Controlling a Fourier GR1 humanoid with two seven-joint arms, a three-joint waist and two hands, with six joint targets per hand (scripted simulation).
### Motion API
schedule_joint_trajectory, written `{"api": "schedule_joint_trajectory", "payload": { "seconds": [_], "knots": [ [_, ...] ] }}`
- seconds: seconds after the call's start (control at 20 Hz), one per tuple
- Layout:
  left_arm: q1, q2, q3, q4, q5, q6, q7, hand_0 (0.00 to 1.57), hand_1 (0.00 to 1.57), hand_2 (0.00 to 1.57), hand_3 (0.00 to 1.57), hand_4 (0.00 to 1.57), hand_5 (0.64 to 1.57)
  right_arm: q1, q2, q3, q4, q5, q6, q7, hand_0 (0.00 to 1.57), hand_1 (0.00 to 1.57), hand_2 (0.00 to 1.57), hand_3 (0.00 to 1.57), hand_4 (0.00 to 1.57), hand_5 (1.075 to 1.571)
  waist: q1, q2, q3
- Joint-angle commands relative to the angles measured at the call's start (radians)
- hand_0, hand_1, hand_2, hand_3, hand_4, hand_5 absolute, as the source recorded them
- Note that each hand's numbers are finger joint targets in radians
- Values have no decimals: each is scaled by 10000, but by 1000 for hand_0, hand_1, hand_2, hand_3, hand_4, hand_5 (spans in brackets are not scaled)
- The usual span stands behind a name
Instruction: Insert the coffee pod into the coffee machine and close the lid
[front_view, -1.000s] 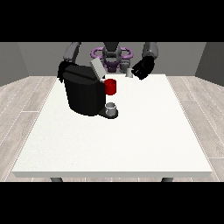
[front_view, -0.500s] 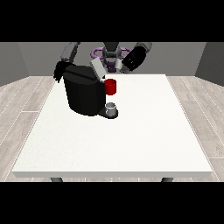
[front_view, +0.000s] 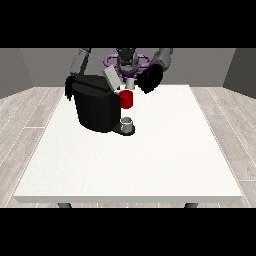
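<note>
Standing at the far-left part of the large white matte rectangular table (front_view: 150, 165) is one black, boxy, rounded-edge coffee machine (front_view: 95, 107), approx. level with the robot's torso. One grey flat lid (front_view: 112, 79) is seen raised and tilted at the machine's top. One red cylindrical brew head (front_view: 126, 99) is mounted on the machine's front, w/ one small grey cup-shaped item (front_view: 127, 122) set on the dark base directly below it.

One small light-grey cylindrical coffee pod (front_view: 130, 83) is located just above the red part, beside the lid, and close to the black hand at the view's right (front_view: 148, 80). The pod is gripped by that hand; finger position cannot be told.

One black hand at the view's left (front_view: 70, 86) is positioned at the machine's upper-left edge, fingers pointing down; contact w/ the machine and finger spread cannot be told.

Table surface: smooth, uniform. Floor: pale wood-grain planks.
</note>
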Motion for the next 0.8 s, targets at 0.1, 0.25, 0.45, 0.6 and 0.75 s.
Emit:
{"api": "schedule_joint_trajectory", "payload": {
  "seconds": [0.1,0.25,0.45,0.6,0.75],
  "knots": [
    [-309,258,399,446,137,427,-154,1391,1391,1439,1409,605,1571,-389,-461,-31,-143,-128,585,194,0,0,0,0,305,1571,-430,379,-2],
    [-979,286,473,554,146,493,376,1506,1506,1501,1431,604,1571,-782,-6,189,170,188,48,163,0,0,0,0,233,1571,-373,637,1],
    [-1602,803,913,833,600,-32,288,1458,1458,1476,1374,596,1571,-1242,195,124,146,148,-271,306,0,0,0,0,242,1571,-538,1047,-1],
    [-1599,325,580,590,386,298,750,1473,1473,1495,1388,626,1571,-1418,-410,-253,994,-1,333,-152,0,0,0,0,188,1571,-301,1095,6],
    [-1459,1401,609,986,153,-21,-237,1422,1422,1461,1333,634,1571,-1457,-141,-29,272,45,53,244,0,0,0,0,231,1571,-719,1449,-1]
  ]
}}
